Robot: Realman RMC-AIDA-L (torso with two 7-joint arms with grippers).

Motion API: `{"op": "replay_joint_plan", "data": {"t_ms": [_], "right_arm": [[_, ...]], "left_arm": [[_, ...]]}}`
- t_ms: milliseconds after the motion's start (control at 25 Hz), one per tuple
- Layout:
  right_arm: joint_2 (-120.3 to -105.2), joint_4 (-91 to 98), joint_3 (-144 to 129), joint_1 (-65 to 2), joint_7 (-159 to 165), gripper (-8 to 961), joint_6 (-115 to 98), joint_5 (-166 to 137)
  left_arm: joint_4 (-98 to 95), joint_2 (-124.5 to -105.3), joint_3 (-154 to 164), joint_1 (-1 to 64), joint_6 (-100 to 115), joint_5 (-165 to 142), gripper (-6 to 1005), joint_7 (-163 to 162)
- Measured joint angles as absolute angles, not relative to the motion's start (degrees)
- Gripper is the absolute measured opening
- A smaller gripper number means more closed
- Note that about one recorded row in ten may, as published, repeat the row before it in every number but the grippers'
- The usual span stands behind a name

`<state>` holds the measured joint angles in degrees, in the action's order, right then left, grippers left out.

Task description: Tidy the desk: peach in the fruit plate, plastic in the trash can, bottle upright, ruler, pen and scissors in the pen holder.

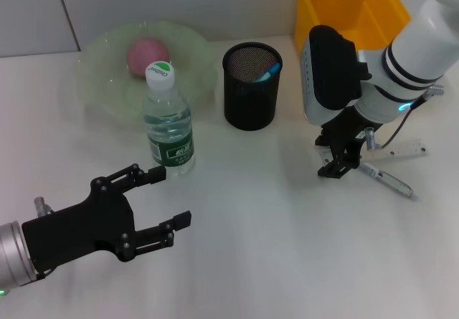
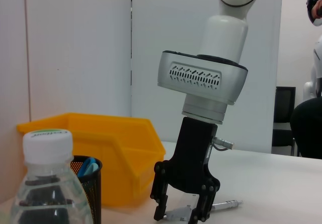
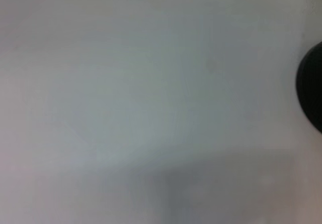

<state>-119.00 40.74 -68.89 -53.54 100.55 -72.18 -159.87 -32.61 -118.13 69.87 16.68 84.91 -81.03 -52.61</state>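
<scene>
The pink peach (image 1: pixel 147 54) lies in the green fruit plate (image 1: pixel 100 75). In front of the plate the bottle (image 1: pixel 168 122) stands upright, white cap on top, also close by in the left wrist view (image 2: pixel 48 189). The black mesh pen holder (image 1: pixel 251 86) holds something blue (image 1: pixel 270 72). My right gripper (image 1: pixel 342 167) is down at the table with its fingers apart, at the near end of the clear ruler (image 1: pixel 401 149) and the silver pen (image 1: pixel 391 181). Something pale (image 2: pixel 177 214) shows between its fingers. My left gripper (image 1: pixel 171 197) hovers open just in front of the bottle. No plastic or scissors can be made out.
The yellow bin (image 1: pixel 344 7) stands at the back right behind the pen holder (image 2: pixel 85 189). The right wrist view shows only bare table and a dark shape (image 3: pixel 312 88) at its edge.
</scene>
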Motion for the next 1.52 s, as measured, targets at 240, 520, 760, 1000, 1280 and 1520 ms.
{"op": "replay_joint_plan", "data": {"t_ms": [240,520,760,1000,1280,1520], "right_arm": [[-118.99,40.42,-69.21,-53.57,100.57,587,-71.37,-159.88],[-119.00,40.18,-69.77,-53.69,100.75,511,-71.26,-159.90],[-118.95,41.70,-69.45,-53.52,101.90,450,-71.47,-160.01],[-119.01,42.39,-69.33,-53.18,102.05,355,-72.15,-160.01],[-119.00,42.47,-69.61,-52.96,102.62,323,-72.18,-160.01],[-119.00,44.20,-69.73,-52.69,103.15,297,-72.23,-160.01]], "left_arm": [[-32.61,-118.13,69.81,16.70,85.03,-81.03,780,-52.70],[-32.79,-118.13,69.49,16.70,85.20,-81.04,779,-52.73],[-32.74,-118.13,69.14,16.70,85.31,-81.04,779,-52.74],[-32.78,-118.13,69.07,16.66,85.41,-81.05,779,-52.74],[-32.72,-118.13,69.08,16.56,85.44,-81.08,778,-52.63],[-32.70,-118.13,69.08,16.50,85.66,-81.07,778,-52.62]]}}
